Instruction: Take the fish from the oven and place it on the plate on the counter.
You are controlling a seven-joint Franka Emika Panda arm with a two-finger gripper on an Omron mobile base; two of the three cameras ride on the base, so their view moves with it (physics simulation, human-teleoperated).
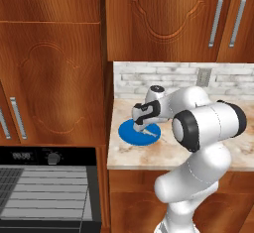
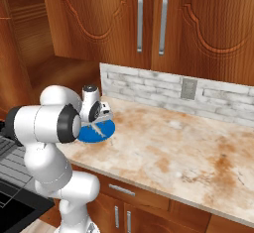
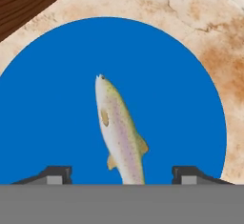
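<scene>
The slender silvery fish [image 3: 119,132] lies flat on the round blue plate [image 3: 57,99], head pointing away from the hand. My gripper [image 3: 121,175] hangs just above it, open, with a dark fingertip [image 3: 57,174] on either side of the tail and neither one touching it. From the left base view the gripper [image 1: 140,127] hovers over the plate [image 1: 130,134] near the counter's [image 1: 163,152] left end, with the fish [image 1: 148,134] showing as a pale sliver. The black oven [image 1: 47,187] stands open at lower left, its wire racks visible. The plate [image 2: 92,137] peeks out beside the arm in the right base view.
A tall wooden cabinet side [image 1: 106,103] rises just left of the plate. A grey brick backsplash [image 2: 149,86] with a wall outlet [image 2: 187,88] runs along the back. The counter [image 2: 173,147] stretches bare to the right. Upper cabinets [image 2: 149,19] hang above.
</scene>
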